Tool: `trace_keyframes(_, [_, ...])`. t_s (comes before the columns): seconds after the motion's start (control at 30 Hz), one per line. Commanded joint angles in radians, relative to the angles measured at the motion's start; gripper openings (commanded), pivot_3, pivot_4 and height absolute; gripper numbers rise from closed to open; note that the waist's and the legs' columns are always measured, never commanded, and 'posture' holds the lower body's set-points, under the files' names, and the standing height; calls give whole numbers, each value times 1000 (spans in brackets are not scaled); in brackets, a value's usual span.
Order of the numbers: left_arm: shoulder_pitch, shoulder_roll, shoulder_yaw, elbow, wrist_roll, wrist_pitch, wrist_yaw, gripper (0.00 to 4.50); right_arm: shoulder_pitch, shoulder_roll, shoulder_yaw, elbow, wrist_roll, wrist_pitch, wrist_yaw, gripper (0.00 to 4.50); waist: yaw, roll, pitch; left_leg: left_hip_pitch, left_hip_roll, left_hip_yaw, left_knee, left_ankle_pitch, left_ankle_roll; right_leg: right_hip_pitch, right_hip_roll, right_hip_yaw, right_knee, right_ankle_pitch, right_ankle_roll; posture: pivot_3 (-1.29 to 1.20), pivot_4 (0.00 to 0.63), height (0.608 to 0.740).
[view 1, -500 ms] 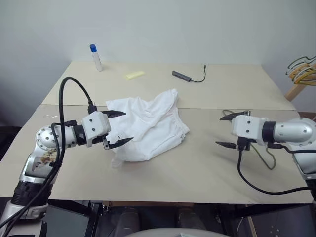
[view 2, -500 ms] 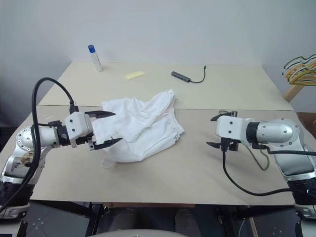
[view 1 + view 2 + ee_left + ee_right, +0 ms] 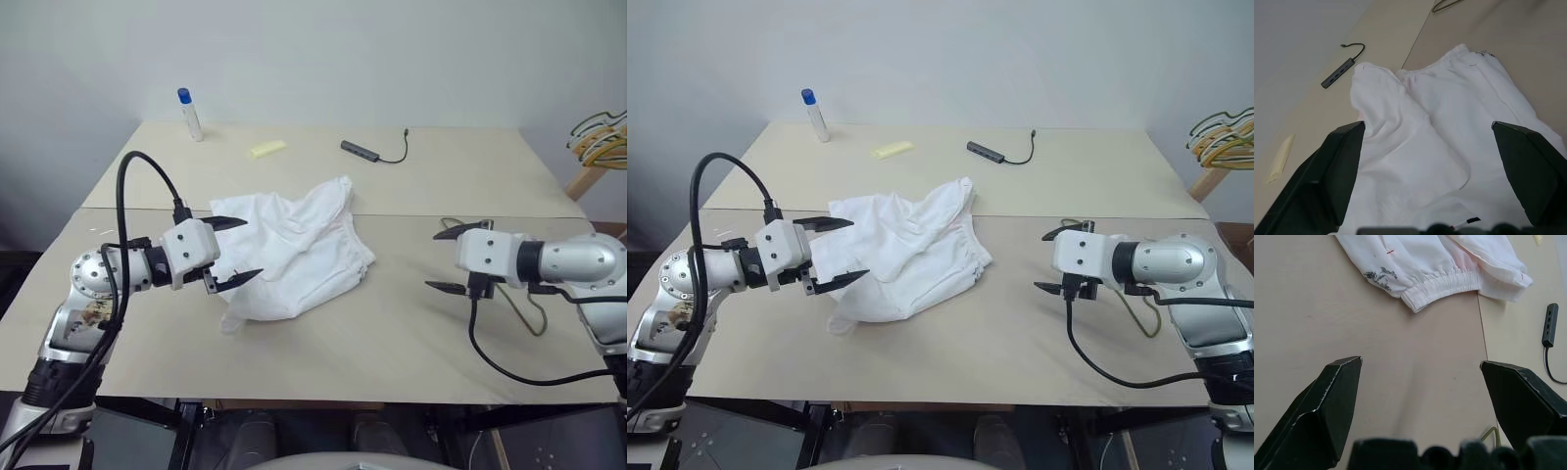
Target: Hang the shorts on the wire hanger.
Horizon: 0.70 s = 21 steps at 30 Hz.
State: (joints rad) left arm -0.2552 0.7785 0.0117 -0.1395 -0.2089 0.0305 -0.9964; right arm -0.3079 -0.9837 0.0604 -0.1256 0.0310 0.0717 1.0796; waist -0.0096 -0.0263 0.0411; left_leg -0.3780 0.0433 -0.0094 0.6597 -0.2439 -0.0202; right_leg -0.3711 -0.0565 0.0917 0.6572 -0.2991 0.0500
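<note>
The white shorts (image 3: 294, 250) lie crumpled in the middle of the table, elastic waist toward the right. My left gripper (image 3: 250, 250) hovers open over their left edge, and in the left wrist view the cloth (image 3: 1449, 127) lies between and beyond its fingers. My right gripper (image 3: 433, 261) stands open above bare table to the right of the shorts, apart from them. The thin olive wire hanger (image 3: 534, 328) lies flat on the table under and behind my right hand, mostly hidden by it. A bend of the hanger (image 3: 1488, 433) shows in the right wrist view.
At the table's far side stand a white bottle with a blue cap (image 3: 190, 115), a small yellow piece (image 3: 267, 149) and a black cable with a dongle (image 3: 362, 150). A wooden rack with several hangers (image 3: 600, 137) is off the table's right edge.
</note>
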Motion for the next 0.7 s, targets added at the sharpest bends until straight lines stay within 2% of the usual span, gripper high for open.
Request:
trace_keyframes(0.03, [-12, 14, 11, -16, 11, 19, 13, 4500, -32, 5, -14, 2, 4, -18, -4, 4479, 0, 0, 0, 0, 0, 0, 0, 0, 0, 0, 0, 0, 0, 0, 0, 45, 0, 740])
trace_keyframes(0.23, [-24, 59, 26, 15, -3, 62, -37, 4500, -58, 6, -6, 22, 3, -25, 7, 4479, -2, 0, 0, 0, 0, 0, 0, 0, 0, 0, 0, 0, 0, 0, 0, 31, 0, 740])
trace_keyframes(0.5, [33, 164, 5, 61, -113, 128, -295, 4500, -45, 4, -10, 12, -1, -25, 6, 4479, -5, 1, 0, 0, 0, 1, 0, 0, 0, 0, 0, 0, 0, 0, 0, 10, 0, 740])
trace_keyframes(0.57, [58, 194, -9, 74, -112, 125, -352, 4500, -41, 8, -8, 3, -2, -21, 3, 4479, -7, 1, 0, 0, 0, 1, 0, 0, 0, 0, 0, 0, 0, 0, 0, 2, 0, 740])
trace_keyframes(0.7, [82, 218, -31, 92, -71, 139, -362, 4500, -35, 13, -7, -7, -8, -17, -5, 4479, -7, 1, 0, 0, 1, 1, 0, 0, 0, -1, 0, 0, 0, 0, 0, -8, 0, 740])
